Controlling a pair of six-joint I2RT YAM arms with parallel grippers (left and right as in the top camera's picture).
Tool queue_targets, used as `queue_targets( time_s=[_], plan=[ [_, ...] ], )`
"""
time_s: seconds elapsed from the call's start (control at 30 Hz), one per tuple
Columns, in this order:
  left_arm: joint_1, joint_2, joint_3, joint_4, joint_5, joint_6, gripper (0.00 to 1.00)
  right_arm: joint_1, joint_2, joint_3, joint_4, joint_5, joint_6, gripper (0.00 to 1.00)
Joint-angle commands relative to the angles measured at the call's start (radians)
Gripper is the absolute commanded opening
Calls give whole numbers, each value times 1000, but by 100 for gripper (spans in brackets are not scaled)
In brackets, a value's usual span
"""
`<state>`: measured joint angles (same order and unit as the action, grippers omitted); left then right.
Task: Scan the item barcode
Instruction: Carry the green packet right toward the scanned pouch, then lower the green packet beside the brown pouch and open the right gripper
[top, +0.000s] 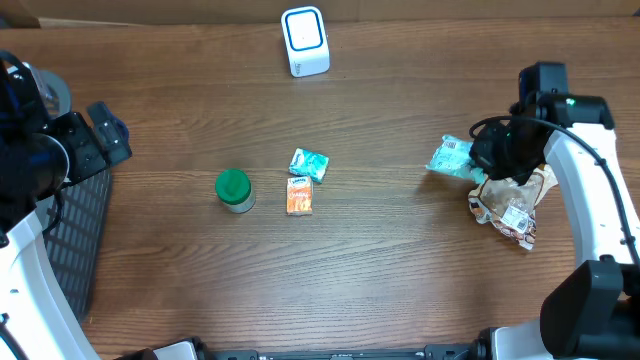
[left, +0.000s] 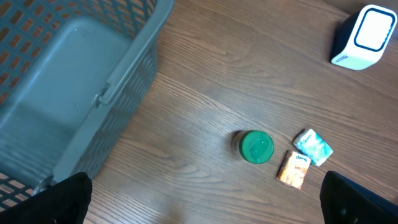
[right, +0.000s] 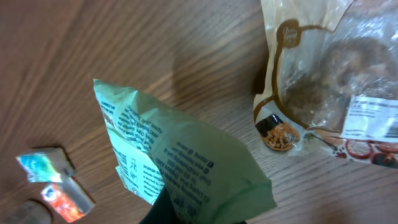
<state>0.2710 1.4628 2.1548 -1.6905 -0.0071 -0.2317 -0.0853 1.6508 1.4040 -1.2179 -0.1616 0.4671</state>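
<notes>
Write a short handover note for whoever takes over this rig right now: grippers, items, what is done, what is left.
Left gripper: open, holding nothing, beside the basket at the table's left edge.
Right gripper: shut on the pale green pouch, at the right side next to the brown snack bag.
Scanner: standing at the far edge, centre.
Mid-table: green-lidded jar, teal packet, orange packet.
Done: pouch gripped.
Left: set the pouch down at the right side, by the snack bag.
</notes>
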Motion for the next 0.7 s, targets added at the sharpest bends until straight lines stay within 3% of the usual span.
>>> queue_targets(
  time_s=[0.0,0.67],
  plan=[
    [3,-3,6,1,4,19,100,-2,-10,-13,24,-19,-9,4],
    [3,-3,6,1,4,19,100,-2,-11,-13,27,-21,-45,4]
  ],
)
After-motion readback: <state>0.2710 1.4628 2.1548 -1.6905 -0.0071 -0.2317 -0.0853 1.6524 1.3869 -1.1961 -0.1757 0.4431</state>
